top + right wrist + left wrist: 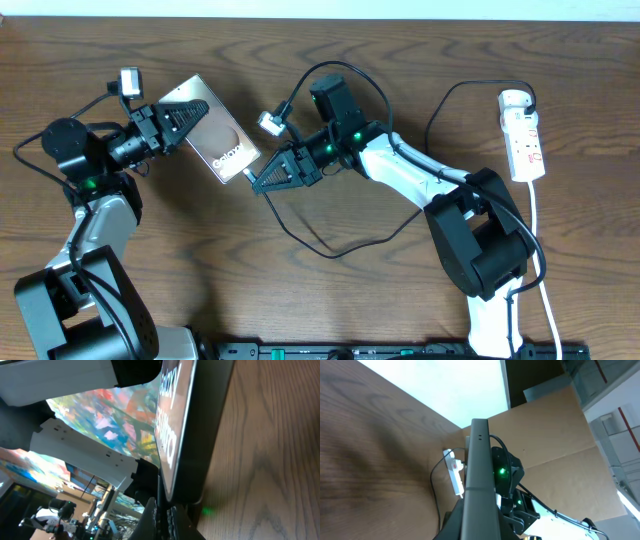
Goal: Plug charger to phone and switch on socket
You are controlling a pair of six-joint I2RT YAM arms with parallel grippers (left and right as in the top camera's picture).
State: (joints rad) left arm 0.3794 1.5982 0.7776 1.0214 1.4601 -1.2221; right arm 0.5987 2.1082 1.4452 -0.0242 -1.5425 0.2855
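Observation:
The phone [222, 137] is a pale-faced slab with white "Galaxy" lettering, tilted up off the table. My left gripper [172, 122] is shut on its far end; in the left wrist view its edge [479, 485] rises between the fingers. My right gripper [262, 181] is shut on the plug tip of the charger [330, 245], a thin black cable, right at the phone's near end. In the right wrist view the fingers [164, 520] pinch the tip just under the phone's end [187, 435]. The white socket [522, 134] lies at the far right, also in the left wrist view [454, 474].
The charger cable loops on the table under my right arm and runs up to the socket. The strip's white cord [540, 250] trails down the right side toward the front edge. A cardboard wall [555, 425] stands beyond the table.

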